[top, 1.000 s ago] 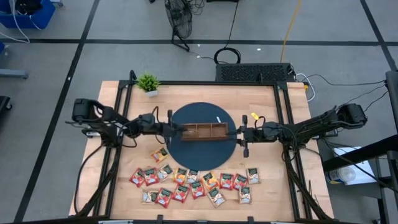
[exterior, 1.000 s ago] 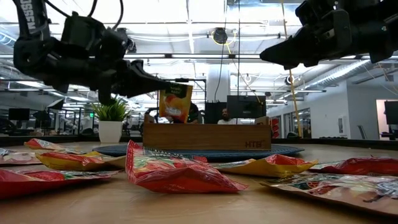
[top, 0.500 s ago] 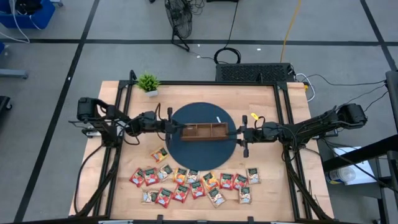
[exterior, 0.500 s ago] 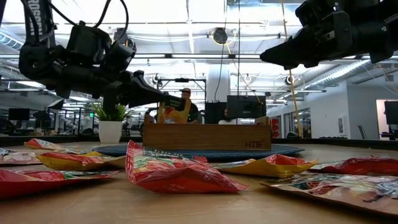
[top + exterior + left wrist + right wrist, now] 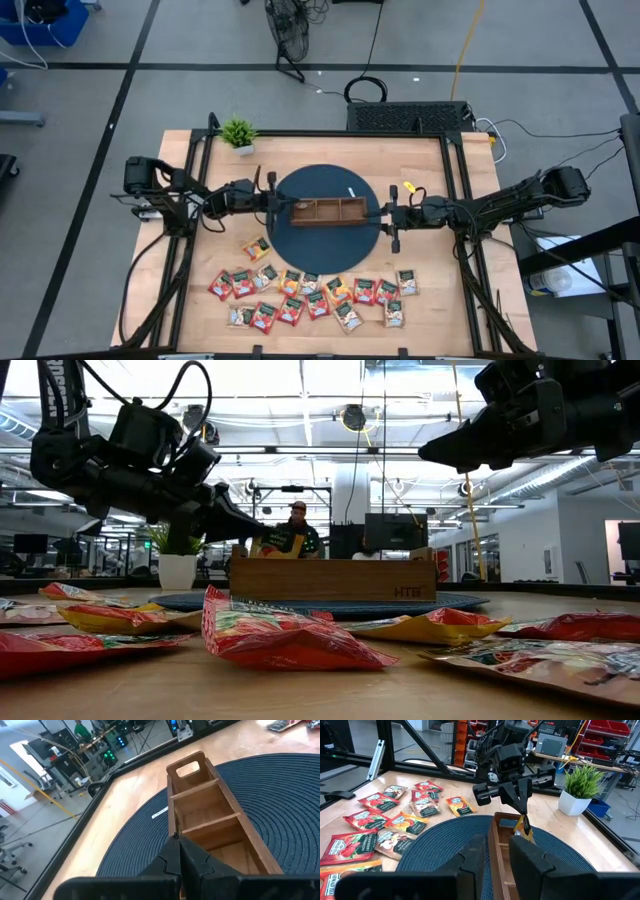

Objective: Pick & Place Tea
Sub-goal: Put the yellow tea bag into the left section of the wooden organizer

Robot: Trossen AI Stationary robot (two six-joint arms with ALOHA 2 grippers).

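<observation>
The left gripper pinches a small orange tea sachet upright over the near end compartment of the brown three-compartment wooden tray. It should let go. The right gripper, fingers parted, waits by the tray's other end.

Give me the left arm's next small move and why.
Probably open the fingers and let go. The left gripper is shut on an orange tea sachet whose lower edge already dips into the end compartment of the wooden tray nearest that arm. The right gripper waits at the tray's other end. The other sachets lie on the table.
</observation>
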